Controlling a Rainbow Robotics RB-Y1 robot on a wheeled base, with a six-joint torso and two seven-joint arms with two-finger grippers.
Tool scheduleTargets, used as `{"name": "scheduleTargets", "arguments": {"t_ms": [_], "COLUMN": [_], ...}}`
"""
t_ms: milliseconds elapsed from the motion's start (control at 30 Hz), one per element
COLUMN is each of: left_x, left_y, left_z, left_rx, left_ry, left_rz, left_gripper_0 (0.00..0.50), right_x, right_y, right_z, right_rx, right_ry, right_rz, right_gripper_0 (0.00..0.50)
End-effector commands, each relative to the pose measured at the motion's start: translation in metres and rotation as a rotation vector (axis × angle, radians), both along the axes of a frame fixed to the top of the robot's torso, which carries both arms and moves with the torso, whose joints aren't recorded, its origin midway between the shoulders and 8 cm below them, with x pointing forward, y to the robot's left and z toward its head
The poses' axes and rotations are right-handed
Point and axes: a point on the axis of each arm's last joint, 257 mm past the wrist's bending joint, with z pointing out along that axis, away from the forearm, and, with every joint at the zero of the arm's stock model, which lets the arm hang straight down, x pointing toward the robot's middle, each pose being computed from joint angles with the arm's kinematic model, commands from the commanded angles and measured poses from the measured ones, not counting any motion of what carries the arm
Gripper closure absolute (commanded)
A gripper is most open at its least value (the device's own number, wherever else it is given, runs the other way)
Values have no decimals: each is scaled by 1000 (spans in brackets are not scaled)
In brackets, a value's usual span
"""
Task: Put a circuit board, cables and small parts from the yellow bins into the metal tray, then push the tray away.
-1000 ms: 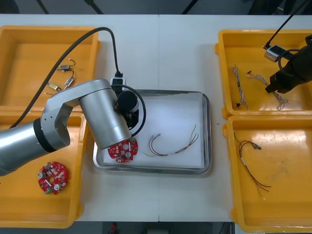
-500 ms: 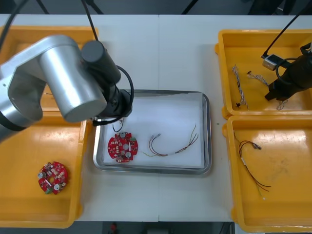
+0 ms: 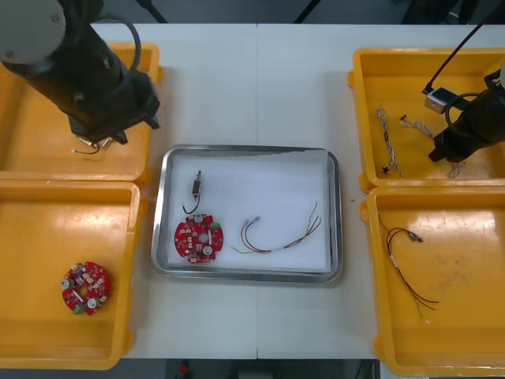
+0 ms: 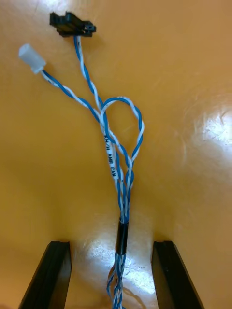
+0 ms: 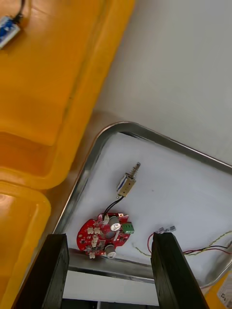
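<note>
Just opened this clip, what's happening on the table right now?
The robot is loading the metal tray. It already holds a round red circuit board, a small metal part and a red and yellow cable. The right gripper is down in the far right bin, jaws open on either side of a twisted blue and white cable, not yet closed on it. The left gripper hangs over the far left bin, jaws open and empty.

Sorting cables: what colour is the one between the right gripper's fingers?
Twisted blue and white cable, best seen in the right wrist view.
</note>
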Motion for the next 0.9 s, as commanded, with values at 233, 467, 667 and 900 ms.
{"name": "scheduleTargets", "arguments": {"t_ms": [233,467,667,900], "left_x": [27,52,72,83], "left_y": [75,119,145,162], "left_z": [45,42,44,35], "left_rx": [-134,-183,-228,-217], "left_ry": [49,29,-20,-42], "left_rz": [298,439,512,541], "left_gripper_0": [0,0,0,0], "right_x": [11,14,18,8], "right_y": [9,5,5,11], "right_z": [0,5,35,80], "right_rx": [17,-8,-65,-125], "right_ry": [-45,-59,-95,-97], "right_rz": [-11,14,81,162], "right_gripper_0": [500,500,500,500]}}
